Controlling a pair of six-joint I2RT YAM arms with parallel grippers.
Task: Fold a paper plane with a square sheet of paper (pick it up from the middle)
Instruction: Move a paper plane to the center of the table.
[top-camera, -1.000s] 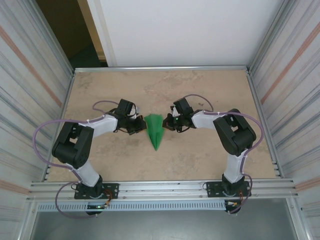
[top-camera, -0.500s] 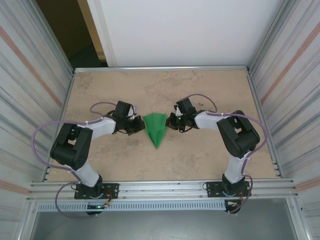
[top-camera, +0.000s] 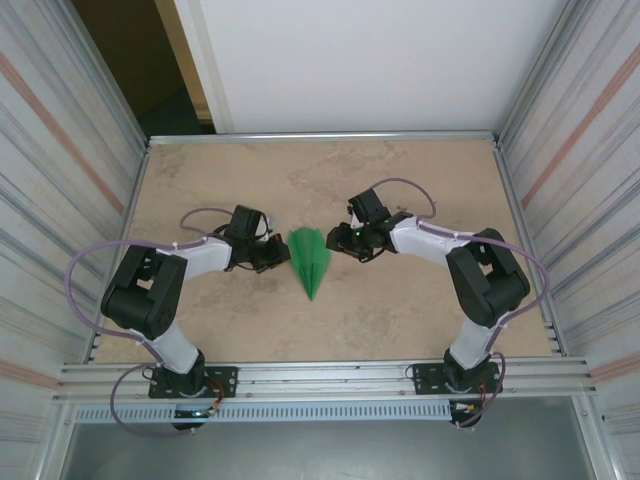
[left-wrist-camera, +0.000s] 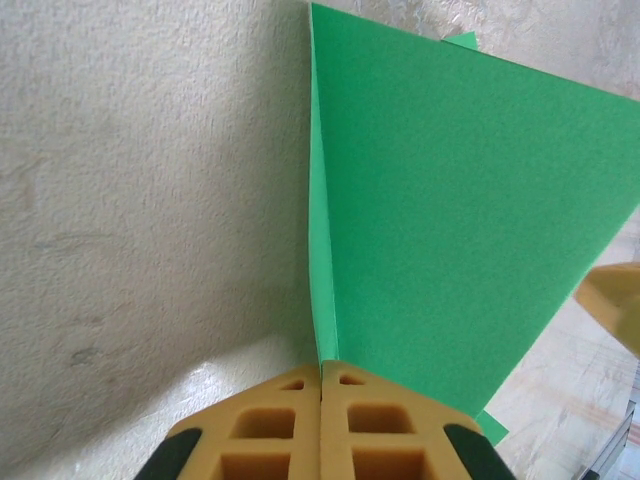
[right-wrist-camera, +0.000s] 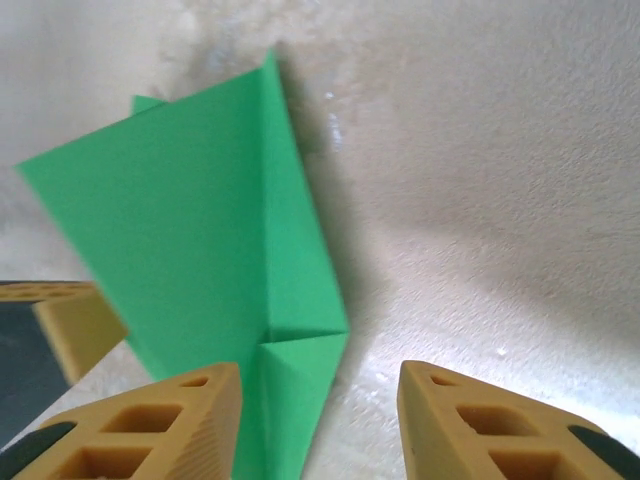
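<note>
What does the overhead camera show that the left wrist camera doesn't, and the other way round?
Overhead: both whole arms reaching in from either side, with the left gripper and right gripper flanking the paper plane, whose full dart outline points toward the arm bases. Left wrist: close up, the left gripper's yellow fingers are pressed together on the paper's folded edge, and a sharp crease runs up from them. Both: the green paper and the mottled beige table.

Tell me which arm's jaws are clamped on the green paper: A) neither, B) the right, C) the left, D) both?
C: the left jaws are pressed shut on an edge of the paper, while the right jaws stand wide apart, not pinching it.
</note>
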